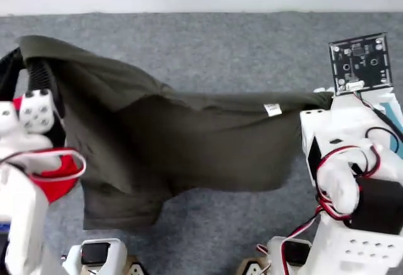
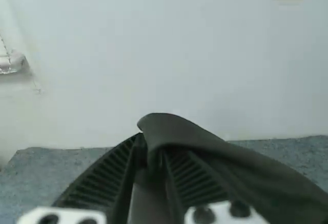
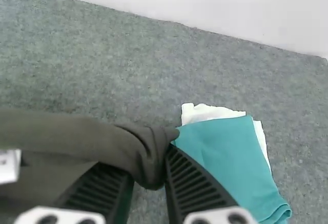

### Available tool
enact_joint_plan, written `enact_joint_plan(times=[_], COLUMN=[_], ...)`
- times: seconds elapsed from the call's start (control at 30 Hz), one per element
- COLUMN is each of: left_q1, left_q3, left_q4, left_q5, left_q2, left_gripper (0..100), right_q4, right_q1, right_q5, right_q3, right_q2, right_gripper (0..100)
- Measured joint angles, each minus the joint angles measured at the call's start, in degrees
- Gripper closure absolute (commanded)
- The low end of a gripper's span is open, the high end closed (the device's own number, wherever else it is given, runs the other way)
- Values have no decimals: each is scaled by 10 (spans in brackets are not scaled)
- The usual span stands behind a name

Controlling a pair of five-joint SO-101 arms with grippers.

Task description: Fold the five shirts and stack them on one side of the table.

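An olive-green shirt (image 1: 189, 143) hangs stretched above the grey table between the two arms, its lower part drooping onto the felt. My left gripper (image 2: 154, 155) is shut on one end of the shirt (image 2: 205, 152), at the far left of the high view (image 1: 31, 67). My right gripper (image 3: 148, 170) is shut on the other end of the shirt (image 3: 77, 137), near the right side of the high view (image 1: 324, 99). A folded teal shirt (image 3: 225, 157) lies on a white one (image 3: 205, 112) beside the right gripper. A red shirt (image 1: 56, 177) lies at the left, under the left arm.
The table is covered in grey felt (image 1: 220, 48), with a white wall behind its far edge. A small circuit board (image 1: 360, 61) sits on the right arm. Bare felt runs along the back of the table and near the front centre.
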Motion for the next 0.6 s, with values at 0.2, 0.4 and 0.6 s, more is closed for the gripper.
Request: enact_joint_plan(times=[0.2, 0.4, 0.6], left_q1=[0, 0, 0], left_q3=[-80, -259, -301], left_q4=[18, 107, 147], left_q5=[0, 0, 0], left_q2=[1, -10, -11], left_gripper=[988, 988, 988], right_q4=[8, 73, 105], right_q1=[0, 0, 0], right_q5=[0, 0, 1], right_q3=[-49, -172, -215], right_q2=[0, -11, -12], right_gripper=[988, 988, 989])
